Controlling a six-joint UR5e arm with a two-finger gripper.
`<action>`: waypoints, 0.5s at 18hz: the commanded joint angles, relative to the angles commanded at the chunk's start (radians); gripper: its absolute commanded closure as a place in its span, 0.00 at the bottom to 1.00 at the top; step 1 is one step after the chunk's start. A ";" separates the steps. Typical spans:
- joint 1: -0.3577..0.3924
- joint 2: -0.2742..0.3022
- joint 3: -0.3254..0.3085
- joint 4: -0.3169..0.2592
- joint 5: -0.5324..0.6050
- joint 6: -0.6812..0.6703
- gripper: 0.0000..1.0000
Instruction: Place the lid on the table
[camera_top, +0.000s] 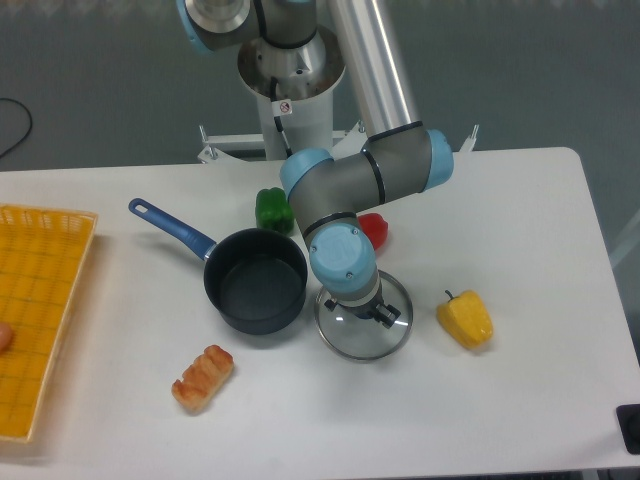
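One round clear glass lid with silver rim (364, 330) flat on the white smooth table (520, 250), just right of one dark saucepan with blue handle (254, 280). Gripper (366, 312) directly above lid centre, fingers hidden, cannot tell grip. Three peppers: green (273, 210), red (376, 229), yellow (466, 319). One bread roll (202, 377), one yellow grid tray (38, 310)

Lid (362, 332) lies on table (520, 250), right of saucepan (255, 280).

Clear glass lid (352, 335) with metal rim, smooth white table (520, 250), matt dark saucepan (255, 280)
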 joint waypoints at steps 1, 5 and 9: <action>-0.002 -0.002 0.000 0.000 0.003 -0.003 0.56; -0.006 -0.005 0.002 0.000 0.003 -0.008 0.56; -0.008 -0.006 0.002 0.000 0.003 -0.008 0.56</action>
